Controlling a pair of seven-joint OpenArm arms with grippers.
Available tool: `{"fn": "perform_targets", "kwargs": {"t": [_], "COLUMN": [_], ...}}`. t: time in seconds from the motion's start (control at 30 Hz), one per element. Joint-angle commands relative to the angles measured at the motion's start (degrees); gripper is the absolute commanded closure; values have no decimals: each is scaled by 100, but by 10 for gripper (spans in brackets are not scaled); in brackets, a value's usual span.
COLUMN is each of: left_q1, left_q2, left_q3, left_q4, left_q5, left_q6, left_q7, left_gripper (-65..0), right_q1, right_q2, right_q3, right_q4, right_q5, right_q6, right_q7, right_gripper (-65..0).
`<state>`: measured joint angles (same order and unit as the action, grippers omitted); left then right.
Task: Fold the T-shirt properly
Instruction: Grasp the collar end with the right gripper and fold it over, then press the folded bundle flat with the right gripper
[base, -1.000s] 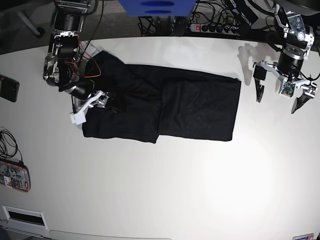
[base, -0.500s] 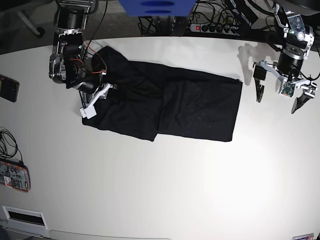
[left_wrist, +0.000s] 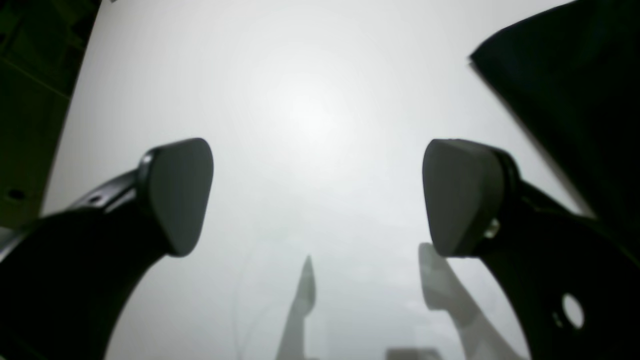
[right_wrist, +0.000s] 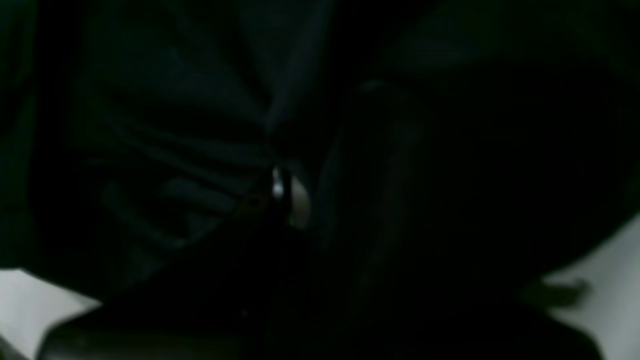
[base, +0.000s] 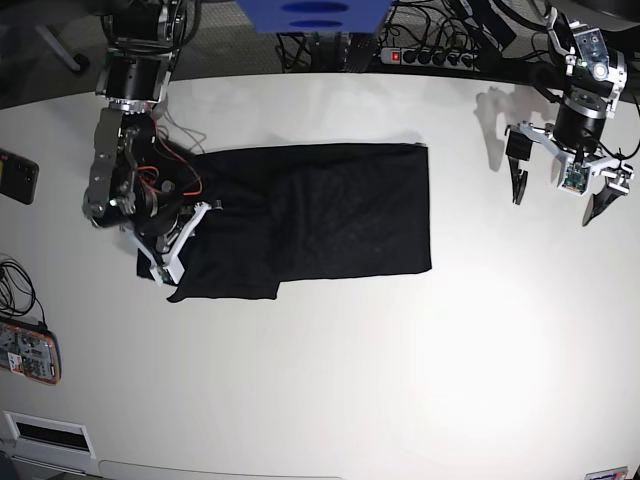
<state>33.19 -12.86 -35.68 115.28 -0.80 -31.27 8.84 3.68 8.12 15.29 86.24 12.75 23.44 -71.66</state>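
The black T-shirt lies flat on the white table, partly folded, with a lower flap at its left end. My right gripper is at the shirt's left edge and shut on the cloth. In the right wrist view dark cloth fills the frame, with a tiny pale mark at the centre; the fingers are hidden. My left gripper hovers open over bare table to the right of the shirt. Its wrist view shows both pads wide apart with nothing between them, and a shirt corner at upper right.
A power strip and cables run along the table's far edge beside a blue object. A dark phone and an orange-edged device lie at the left edge. A white vented box sits front left.
My right gripper shut on the shirt's left part and pulled it left and toward the front. The whole shirt slid left, away from the left gripper. The left arm stayed still.
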Motion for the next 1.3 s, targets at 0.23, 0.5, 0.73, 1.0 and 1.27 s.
{"fn": "perform_targets", "kwargs": {"t": [0.23, 0.5, 0.73, 1.0, 1.27], "left_q1": [17, 8, 17, 17, 26], "left_q2": [-37, -28, -28, -28, -28], "left_q3": [-23, 162, 223, 258, 416], "left_q4": [107, 107, 107, 98, 89], "left_q5": [-48, -48, -48, -48, -39], "left_q6": [54, 54, 54, 54, 54], "left_q7": [-141, -141, -141, -124, -124], "left_gripper": [-644, -644, -644, -644, -644], "right_q1": [304, 322, 304, 278, -206], "right_q2": [1, -386, -711, -1687, -1687], "right_q3": [-1103, -2228, -2782, -3388, -3661], "right_q4": [1121, 1772, 1772, 1772, 1763], "right_q5": [-1930, -4093, -4823, -6115, -6414], "right_q6": [16, 16, 16, 16, -634], "right_q7": [-294, -302, -320, -320, -214], "right_gripper": [0, 0, 0, 0, 0]}}
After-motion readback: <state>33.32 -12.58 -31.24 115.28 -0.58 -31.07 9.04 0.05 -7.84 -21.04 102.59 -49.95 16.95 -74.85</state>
